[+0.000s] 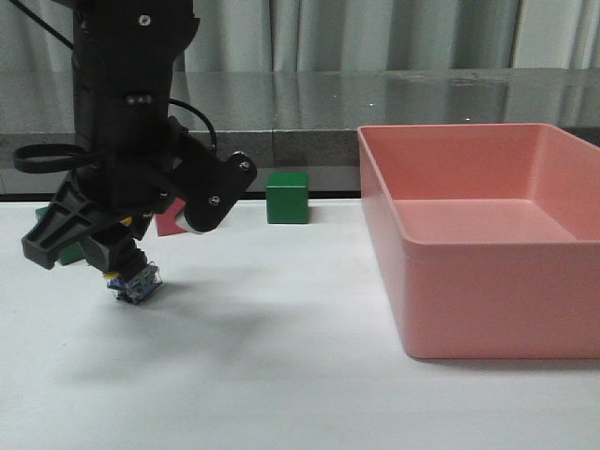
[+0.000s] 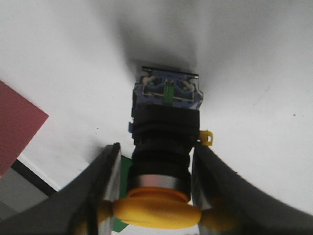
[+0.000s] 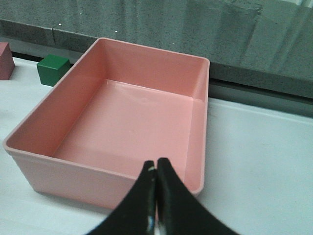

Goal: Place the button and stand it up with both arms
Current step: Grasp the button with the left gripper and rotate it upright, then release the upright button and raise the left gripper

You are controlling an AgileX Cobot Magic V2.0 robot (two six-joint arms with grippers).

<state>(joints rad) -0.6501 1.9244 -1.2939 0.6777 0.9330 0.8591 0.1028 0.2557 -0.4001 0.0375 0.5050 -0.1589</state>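
Near the worktop's left edge, the left gripper clamped the button's black body, seemingly light, rigid and top-heavy; the right gripper was closed empty.

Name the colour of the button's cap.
Yellow; the button cap shows best in the left wrist view.

- a white table is seen, carrying everything.
- a large pink bin is set on its right side.
- a green cube is placed near the far edge.
- a pink cube is partly hidden toward the far left, beside another green cube.
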